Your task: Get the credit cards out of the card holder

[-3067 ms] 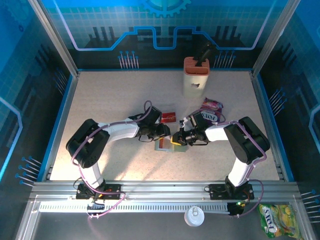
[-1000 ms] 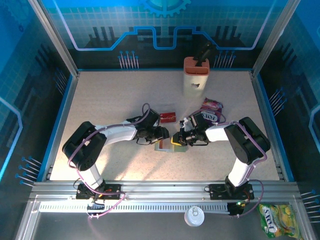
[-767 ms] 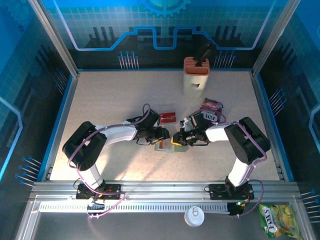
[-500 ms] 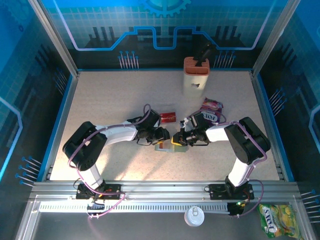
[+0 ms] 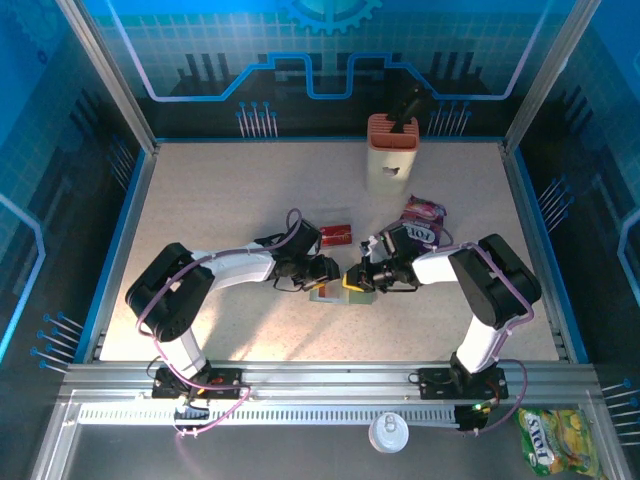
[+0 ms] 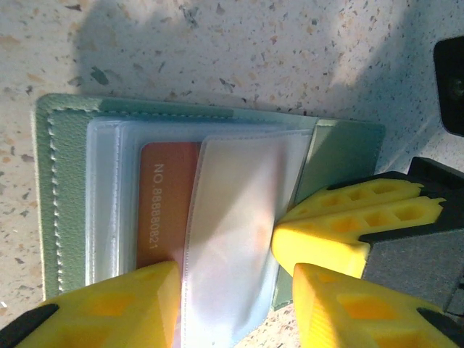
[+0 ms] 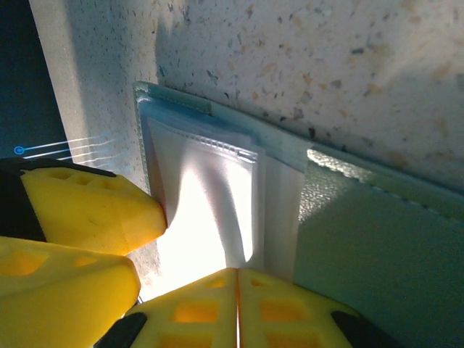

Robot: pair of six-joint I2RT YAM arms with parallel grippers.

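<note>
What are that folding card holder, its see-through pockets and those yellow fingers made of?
Card holder: probably leather or imitation leather, matte grey-green, stitched along its edge.
Pockets: thin clear plastic film, glossy; it glares, and an orange-red card shows through.
Yellow fingers: seemingly moulded or printed plastic, matte, with honeycomb recesses.

Grey-green card holder (image 6: 64, 181), orange-red card (image 6: 163, 210), speckled table (image 6: 254, 43)
</note>
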